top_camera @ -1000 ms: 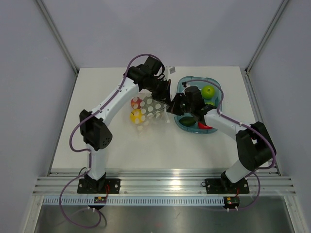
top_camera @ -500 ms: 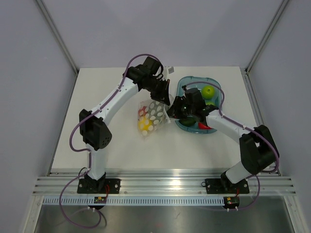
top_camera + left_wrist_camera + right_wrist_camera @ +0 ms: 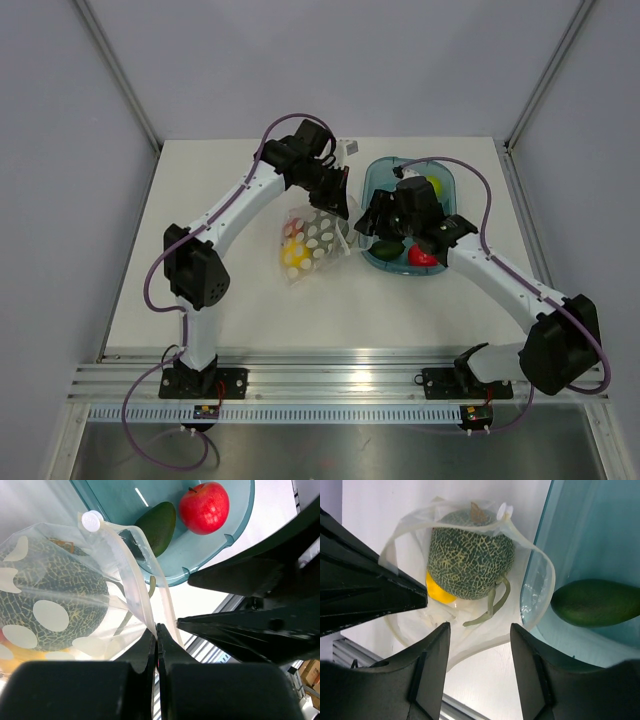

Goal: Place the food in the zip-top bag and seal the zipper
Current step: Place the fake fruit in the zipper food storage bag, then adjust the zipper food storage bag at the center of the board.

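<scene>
The left gripper (image 3: 156, 626) pinches the rim of the dotted clear plastic bag (image 3: 315, 235). The right gripper (image 3: 479, 627) hangs open at its 3 o'clock.

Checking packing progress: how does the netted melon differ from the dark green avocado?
The melon sits inside the zip-top bag; the avocado lies in the blue tray. The melon is round with a rough, netted grey-green skin; the avocado is elongated, smooth and darker. The melon looks bigger. Both are green toy food.
</scene>
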`<action>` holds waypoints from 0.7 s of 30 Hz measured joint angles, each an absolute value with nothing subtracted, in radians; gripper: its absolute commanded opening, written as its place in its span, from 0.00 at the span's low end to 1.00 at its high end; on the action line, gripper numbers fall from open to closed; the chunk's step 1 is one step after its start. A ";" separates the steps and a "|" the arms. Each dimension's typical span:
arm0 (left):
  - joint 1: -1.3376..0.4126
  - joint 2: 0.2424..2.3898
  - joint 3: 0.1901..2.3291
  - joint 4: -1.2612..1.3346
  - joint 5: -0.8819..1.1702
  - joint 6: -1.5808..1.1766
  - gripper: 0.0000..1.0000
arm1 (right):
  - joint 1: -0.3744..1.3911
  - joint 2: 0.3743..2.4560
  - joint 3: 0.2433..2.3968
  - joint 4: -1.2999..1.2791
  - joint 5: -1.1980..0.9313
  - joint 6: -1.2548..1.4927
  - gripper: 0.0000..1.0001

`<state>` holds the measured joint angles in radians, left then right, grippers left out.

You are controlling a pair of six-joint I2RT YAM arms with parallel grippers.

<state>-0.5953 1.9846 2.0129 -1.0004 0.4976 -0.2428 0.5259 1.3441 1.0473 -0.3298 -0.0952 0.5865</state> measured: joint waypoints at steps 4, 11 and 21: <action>-0.595 1.985 2.013 -1.000 0.498 -0.237 0.00 | 0.518 1.340 1.073 -0.349 -0.062 0.569 0.55; -0.595 1.975 2.013 -1.006 0.497 -0.227 0.00 | 0.388 1.398 1.081 -0.362 -0.100 0.561 0.54; -0.595 1.966 2.014 -1.024 0.497 -0.216 0.00 | 0.373 1.636 1.118 -0.361 -0.216 0.520 0.16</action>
